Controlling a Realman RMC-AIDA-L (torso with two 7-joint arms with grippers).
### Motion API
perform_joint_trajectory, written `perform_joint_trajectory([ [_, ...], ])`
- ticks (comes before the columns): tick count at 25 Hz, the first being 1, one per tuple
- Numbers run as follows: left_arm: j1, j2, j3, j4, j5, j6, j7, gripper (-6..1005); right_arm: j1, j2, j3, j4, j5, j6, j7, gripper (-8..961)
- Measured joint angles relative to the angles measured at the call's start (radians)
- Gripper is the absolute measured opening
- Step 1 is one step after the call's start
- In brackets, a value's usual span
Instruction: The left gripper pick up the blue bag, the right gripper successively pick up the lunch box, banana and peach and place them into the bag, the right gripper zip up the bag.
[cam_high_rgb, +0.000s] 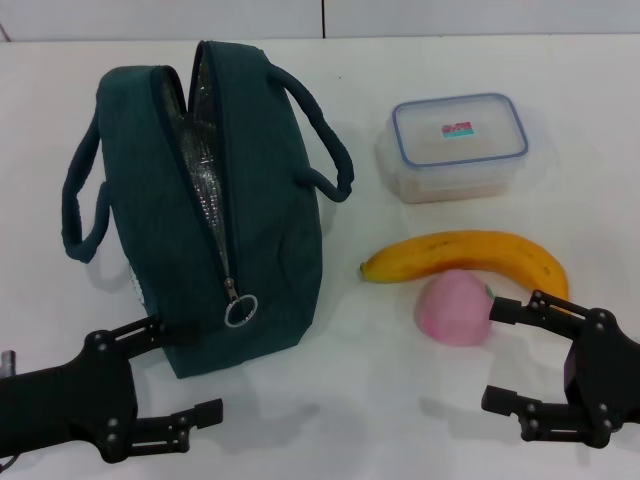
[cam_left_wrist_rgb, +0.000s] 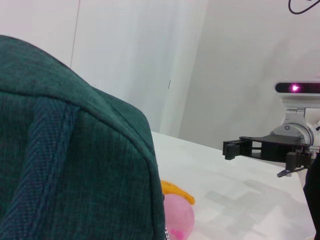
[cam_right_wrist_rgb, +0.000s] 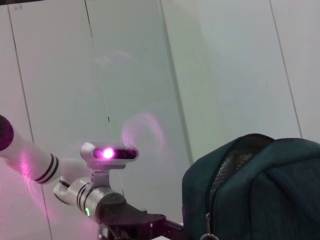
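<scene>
A: What do we have at our left gripper (cam_high_rgb: 190, 368)?

B: Its fingers are spread wide and hold nothing. The blue bag (cam_high_rgb: 205, 205) stands on the white table (cam_high_rgb: 340, 400) just ahead of it, the bag's near bottom corner right at the upper finger. We cannot tell whether they touch. The bag's zip is open along the top, the silver lining shows, and the ring pull (cam_high_rgb: 241, 310) hangs at the near end, just beyond the claw.

A: And our right gripper (cam_high_rgb: 492, 355)?

B: Also spread wide and empty, low over the table. The peach (cam_high_rgb: 455, 309) sits right by its upper fingertip, a little ahead and to the inside. The banana (cam_high_rgb: 468, 259) lies just beyond the peach, touching or nearly touching it, curved across the claw's front. The lunch box (cam_high_rgb: 458, 146) is farther ahead, well apart from the claw, lid on.

A: Do the wrist views add anything?

B: From the left wrist we see the bag (cam_left_wrist_rgb: 75, 165) close up, the peach (cam_left_wrist_rgb: 178, 216) and the banana's tip (cam_left_wrist_rgb: 176, 192) past its edge, and the right gripper (cam_left_wrist_rgb: 230, 149) across the table.
</scene>
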Motion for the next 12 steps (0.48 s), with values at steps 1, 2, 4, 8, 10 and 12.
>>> perform_joint_trajectory([
  [1, 0.000, 0.000, 0.000, 0.000, 0.000, 0.000, 0.000, 886, 0.000, 0.000, 0.000, 0.000, 0.000, 0.000, 0.000, 869],
  [2, 0.001, 0.000, 0.000, 0.000, 0.000, 0.000, 0.000, 886, -0.001, 0.000, 0.000, 0.000, 0.000, 0.000, 0.000, 868],
  [4, 0.001, 0.000, 0.000, 0.000, 0.000, 0.000, 0.000, 884, -0.001, 0.000, 0.000, 0.000, 0.000, 0.000, 0.000, 868],
  [8, 0.002, 0.000, 0.000, 0.000, 0.000, 0.000, -0.001, 882, -0.001, 0.000, 0.000, 0.000, 0.000, 0.000, -0.001, 867],
  [10, 0.002, 0.000, 0.000, 0.000, -0.001, 0.000, -0.001, 881, -0.001, 0.000, 0.000, 0.000, 0.000, 0.000, -0.001, 866],
  [12, 0.003, 0.000, 0.000, 0.000, -0.001, 0.000, -0.001, 879, -0.001, 0.000, 0.000, 0.000, 0.000, 0.000, -0.001, 866],
])
